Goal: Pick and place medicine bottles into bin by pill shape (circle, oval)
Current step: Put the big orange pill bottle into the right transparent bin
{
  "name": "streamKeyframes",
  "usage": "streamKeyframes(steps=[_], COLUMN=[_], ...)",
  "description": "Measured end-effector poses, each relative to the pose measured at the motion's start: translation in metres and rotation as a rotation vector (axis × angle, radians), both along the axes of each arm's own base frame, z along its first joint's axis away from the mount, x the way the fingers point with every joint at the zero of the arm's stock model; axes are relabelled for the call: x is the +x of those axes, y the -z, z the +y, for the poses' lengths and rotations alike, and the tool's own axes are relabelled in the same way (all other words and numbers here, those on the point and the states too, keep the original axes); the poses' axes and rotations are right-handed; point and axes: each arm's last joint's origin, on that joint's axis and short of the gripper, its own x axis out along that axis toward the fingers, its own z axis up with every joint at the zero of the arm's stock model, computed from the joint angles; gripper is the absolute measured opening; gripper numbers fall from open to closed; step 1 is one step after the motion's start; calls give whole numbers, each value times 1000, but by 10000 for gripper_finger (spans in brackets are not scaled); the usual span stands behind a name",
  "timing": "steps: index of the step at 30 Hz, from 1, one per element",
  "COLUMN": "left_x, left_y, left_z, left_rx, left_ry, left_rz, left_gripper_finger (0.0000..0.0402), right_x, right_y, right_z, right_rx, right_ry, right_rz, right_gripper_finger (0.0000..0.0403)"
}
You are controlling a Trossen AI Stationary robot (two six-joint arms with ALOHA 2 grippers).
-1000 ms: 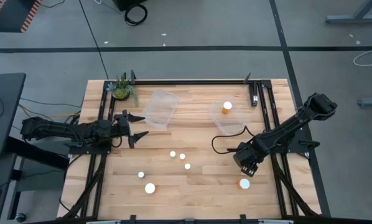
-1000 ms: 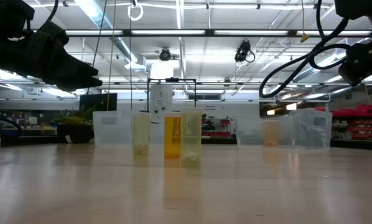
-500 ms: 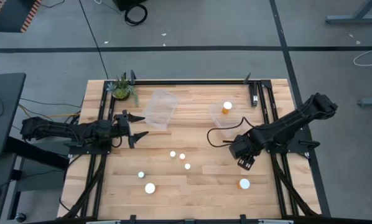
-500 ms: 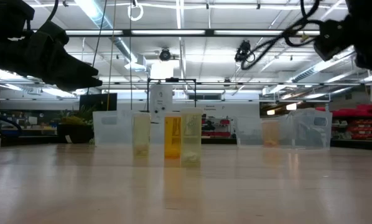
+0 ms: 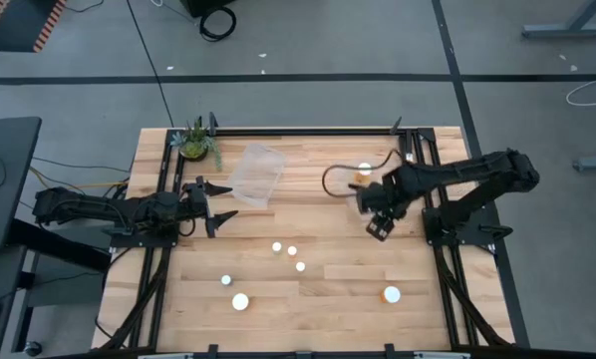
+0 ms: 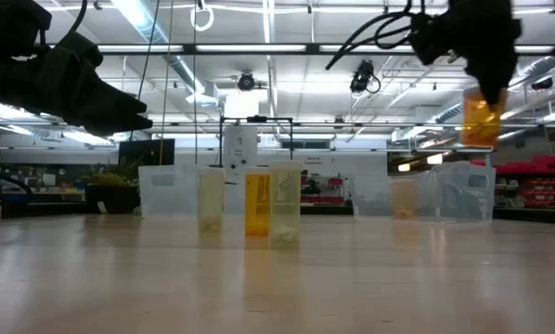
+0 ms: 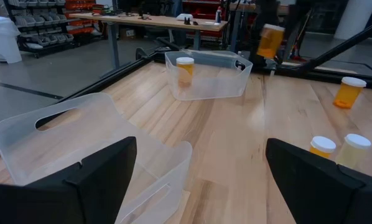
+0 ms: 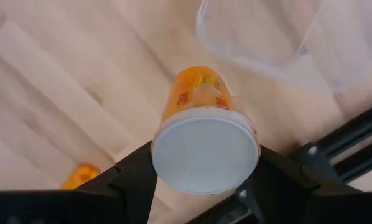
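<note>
My right gripper (image 5: 377, 221) is shut on an orange medicine bottle (image 6: 482, 119) with a white cap (image 8: 204, 155), high above the table beside the right clear bin (image 5: 346, 185). That bin holds one orange bottle (image 5: 364, 172) standing on its floor. The held bottle also shows in the left wrist view (image 7: 271, 40). My left gripper (image 5: 216, 204) is open and empty beside the left clear bin (image 5: 255, 174). Several bottles stand on the table: three small ones (image 5: 291, 253) mid-table, two (image 5: 234, 292) near the front, and an orange one (image 5: 391, 294) at the front right. My right gripper pinches the bottle's white cap (image 8: 173, 180) between its two fingers (image 8: 130, 177), one on each side of the cap's rim. The fingers come from above, pointing down. The bottle hangs below them, cap up, nearly upright and lifted clear of the table.
A small green potted plant (image 5: 194, 143) stands at the far left corner. A black frame rail (image 5: 308, 130) runs along the far edge, with rails down both sides. Bare wood lies between the bins and the loose bottles.
My right gripper has gone from the table's front right toward the far edge and up, carrying the orange bottle, and now hangs beside the right bin. The bottle has risen well above the table. The left arm has kept still.
</note>
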Motion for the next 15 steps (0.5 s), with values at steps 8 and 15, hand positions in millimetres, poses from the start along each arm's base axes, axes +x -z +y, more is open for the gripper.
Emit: streamKeyframes(steps=[8, 15], left_x=[0, 0], left_y=[0, 0], left_z=[0, 0], left_rx=[0, 0], left_ry=[0, 0], left_rz=[0, 0], left_gripper_finger=[369, 369], right_x=[8, 19], right_y=[-12, 3], right_z=[-45, -83], right_rx=[-32, -76], right_ry=[13, 0], right_rz=[-41, 42], right_gripper_finger=[233, 233])
